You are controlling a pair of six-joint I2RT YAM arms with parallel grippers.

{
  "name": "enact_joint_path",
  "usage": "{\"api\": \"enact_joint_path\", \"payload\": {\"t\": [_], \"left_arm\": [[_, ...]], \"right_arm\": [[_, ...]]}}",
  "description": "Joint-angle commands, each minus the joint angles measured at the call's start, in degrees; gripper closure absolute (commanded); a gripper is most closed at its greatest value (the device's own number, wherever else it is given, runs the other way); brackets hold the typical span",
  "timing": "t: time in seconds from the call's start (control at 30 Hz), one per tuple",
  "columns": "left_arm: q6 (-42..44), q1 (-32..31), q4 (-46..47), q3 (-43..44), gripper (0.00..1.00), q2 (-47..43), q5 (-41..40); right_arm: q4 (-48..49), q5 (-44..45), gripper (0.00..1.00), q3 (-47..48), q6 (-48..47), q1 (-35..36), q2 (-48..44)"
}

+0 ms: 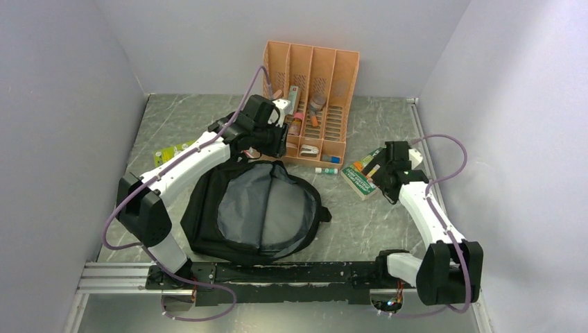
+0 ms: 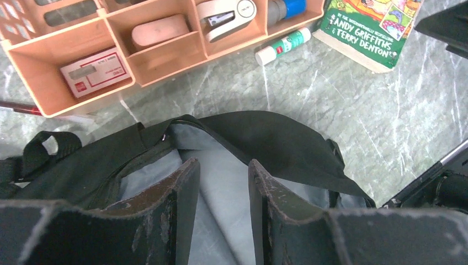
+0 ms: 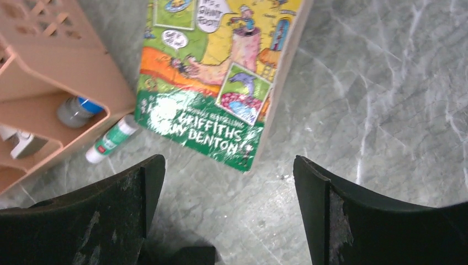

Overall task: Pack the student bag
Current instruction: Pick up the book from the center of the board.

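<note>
Student bag — lying unzipped mid-table. Left gripper: half-parted over the lining, hold on fabric unclear. Right gripper: released above paperback — flat book may skid when pinched.

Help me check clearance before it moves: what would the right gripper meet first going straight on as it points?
Probably the near corner of the book, centred ahead of the right gripper; depth is unclear, so bare table may come first.

Open student bag, orange organiser behind, book right
</note>
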Motion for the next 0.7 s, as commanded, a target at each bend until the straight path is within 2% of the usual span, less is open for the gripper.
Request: {"api": "enact_joint_path", "payload": {"t": [0.0, 0.2, 0.43, 0.67], "left_arm": [[0.74, 0.32, 2.64, 1.23, 0.58, 0.33, 5.19], [0.3, 0.32, 3.49, -0.23, 0.58, -0.44, 6.63], [0.12, 0.33, 3.72, -1.7, 0.57, -1.29, 6.89], [-0.35, 0.32, 3.36, -1.64, 0.58, -1.04, 7.36]], "right_arm": [[3.44, -6.39, 0.1, -2.27, -0.16, -6.43, 2.63], [9.5, -11.5, 0.11, -5.38, 0.41, -10.62, 5.91], [16.1, -15.72, 0.14, -8.67, 1.13, -11.85, 7.06], [19.08, -16.4, 0.19, -10.12, 1.12, -12.39, 10.51]]}}
